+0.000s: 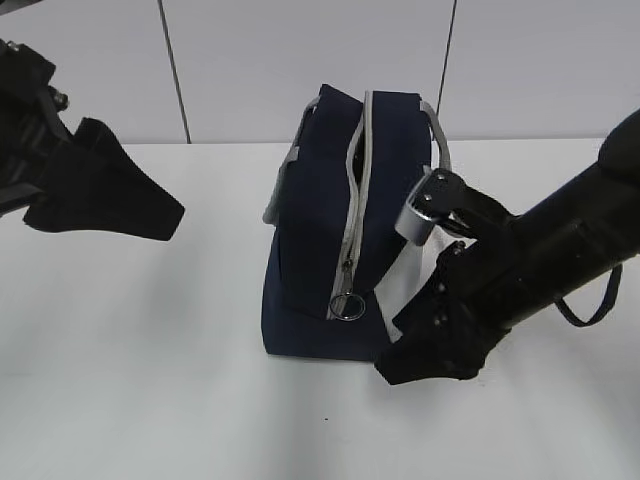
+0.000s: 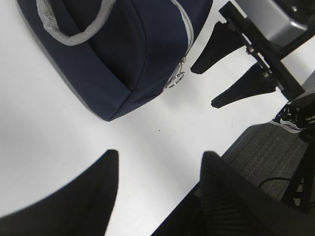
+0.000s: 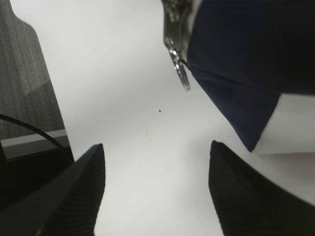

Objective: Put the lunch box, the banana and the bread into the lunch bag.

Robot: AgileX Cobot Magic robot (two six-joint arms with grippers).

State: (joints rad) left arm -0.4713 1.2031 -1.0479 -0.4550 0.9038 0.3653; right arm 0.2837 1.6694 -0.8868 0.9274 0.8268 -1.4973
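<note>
The lunch bag (image 1: 320,250) stands upright in the middle of the white table, navy-blue fabric, its narrow end facing the exterior camera. A grey zipper strip (image 1: 357,190) runs over the top and down that near end, with a dark gap showing high up beside it. The metal ring pull (image 1: 348,306) hangs low near the base. Grey strap handles (image 1: 437,135) arch over each side, and a white side panel (image 1: 412,280) shows on the right. Lunch box, banana and bread are nowhere in sight
</note>
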